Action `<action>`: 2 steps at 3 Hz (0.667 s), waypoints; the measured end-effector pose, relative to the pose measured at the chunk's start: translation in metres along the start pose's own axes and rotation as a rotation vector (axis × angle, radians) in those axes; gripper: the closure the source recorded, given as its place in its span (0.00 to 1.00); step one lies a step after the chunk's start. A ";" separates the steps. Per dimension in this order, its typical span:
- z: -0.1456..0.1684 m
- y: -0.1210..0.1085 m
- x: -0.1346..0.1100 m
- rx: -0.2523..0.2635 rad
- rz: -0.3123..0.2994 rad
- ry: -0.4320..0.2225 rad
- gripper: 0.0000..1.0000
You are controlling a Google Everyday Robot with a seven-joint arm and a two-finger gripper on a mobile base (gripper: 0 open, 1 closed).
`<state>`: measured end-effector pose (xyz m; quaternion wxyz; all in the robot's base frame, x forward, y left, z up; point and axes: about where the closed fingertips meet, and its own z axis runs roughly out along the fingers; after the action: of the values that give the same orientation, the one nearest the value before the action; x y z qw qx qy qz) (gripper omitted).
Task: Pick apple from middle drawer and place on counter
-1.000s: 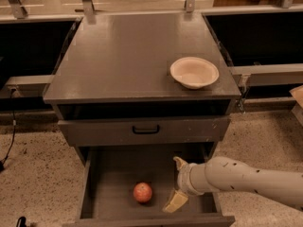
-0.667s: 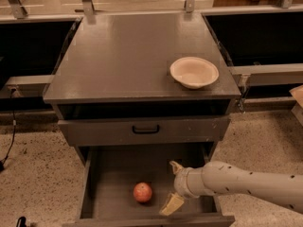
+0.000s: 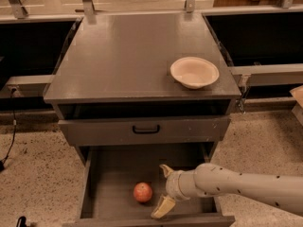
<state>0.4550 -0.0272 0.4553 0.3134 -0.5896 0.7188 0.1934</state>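
The bowl (image 3: 194, 72) sits on the counter (image 3: 123, 56), near its right front corner. Below the counter's front edge is the upper drawer (image 3: 144, 129), pulled out slightly. Below that, the middle drawer (image 3: 113, 171) stands pulled out further. The apple (image 3: 143, 192) lies on its floor, near the front wall. The tool (image 3: 159, 191) is inside this drawer, just right of the apple, with one finger behind and one in front. The arm (image 3: 246, 188) reaches in from the right.

Gripper (image 3: 164, 189) sits inside the pulled-out middle drawer (image 3: 113, 174), fingers (image 3: 162, 208) spread apart, the apple (image 3: 142, 192) just beside at nine o'clock.
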 end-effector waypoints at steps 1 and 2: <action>0.011 0.001 -0.005 -0.015 -0.008 -0.019 0.00; 0.023 -0.002 -0.013 -0.018 -0.013 -0.034 0.00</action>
<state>0.4632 -0.0034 0.4473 0.3214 -0.5939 0.7076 0.2080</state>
